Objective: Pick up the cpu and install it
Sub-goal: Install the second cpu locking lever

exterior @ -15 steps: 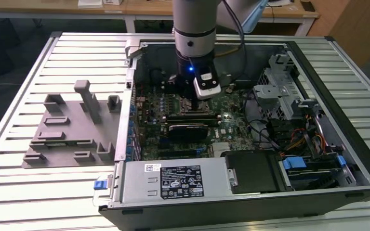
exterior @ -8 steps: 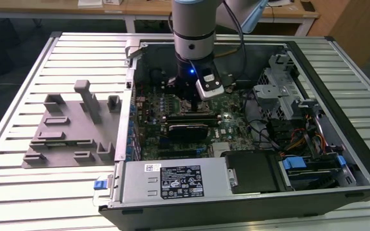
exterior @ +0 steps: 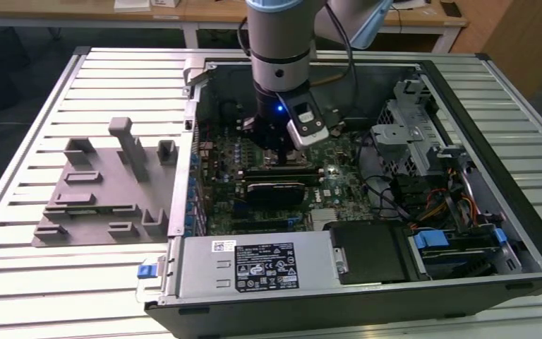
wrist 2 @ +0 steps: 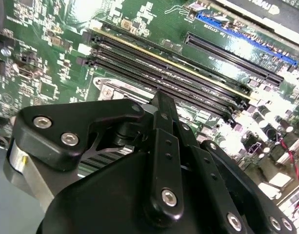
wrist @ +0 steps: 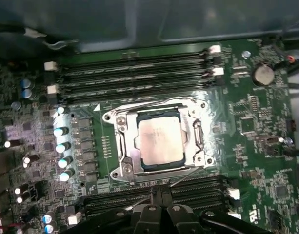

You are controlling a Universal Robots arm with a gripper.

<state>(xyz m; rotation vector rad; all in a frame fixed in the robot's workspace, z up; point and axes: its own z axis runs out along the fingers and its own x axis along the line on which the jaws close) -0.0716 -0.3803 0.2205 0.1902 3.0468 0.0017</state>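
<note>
cpu (wrist: 159,141) lies flat, silvery top up, seated in socket frame (wrist: 121,141) on motherboard (wrist: 256,146), edges roughly square w/ frame. near-square, no clear long axis. ram slots (wrist: 134,78) run along one side of the socket, more along the opposite side. gripper (wrist: 159,202) above board beside socket, apart from cpu; fingers close together, nothing between. exterior view: arm (exterior: 285,63) reaches down into open pc case (exterior: 497,127); grey fixture tray (exterior: 97,194) to that view's left on slatted table (exterior: 26,282).
</note>
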